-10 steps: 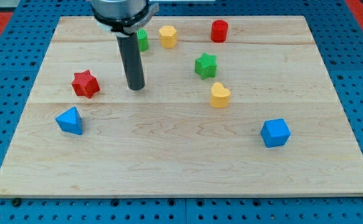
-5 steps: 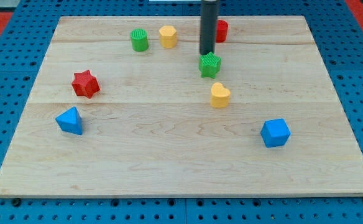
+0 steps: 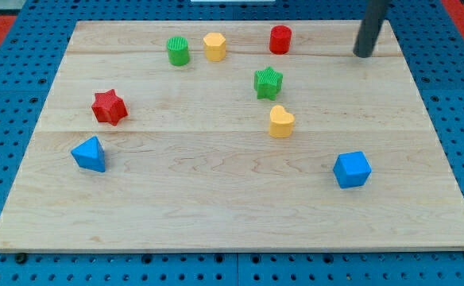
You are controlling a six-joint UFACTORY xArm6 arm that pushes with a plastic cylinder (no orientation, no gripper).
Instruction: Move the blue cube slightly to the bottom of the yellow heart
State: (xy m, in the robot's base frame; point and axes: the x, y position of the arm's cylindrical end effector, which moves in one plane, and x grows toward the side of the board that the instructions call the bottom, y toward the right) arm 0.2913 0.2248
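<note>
The blue cube (image 3: 351, 169) sits at the view's lower right on the wooden board (image 3: 216, 199). The yellow heart (image 3: 280, 121) lies near the middle, up and to the left of the cube. My tip (image 3: 363, 54) is at the view's upper right, well above the blue cube and to the right of the yellow heart, touching no block.
A green star (image 3: 268, 82) lies just above the yellow heart. A red cylinder (image 3: 280, 39), a yellow hexagonal block (image 3: 214, 46) and a green cylinder (image 3: 178, 51) stand along the top. A red star (image 3: 109, 106) and a blue triangular block (image 3: 89, 154) are at the left.
My tip has swept from the board's upper left, past the green star, to the upper right. The star has shifted slightly to the right; no other block has moved.
</note>
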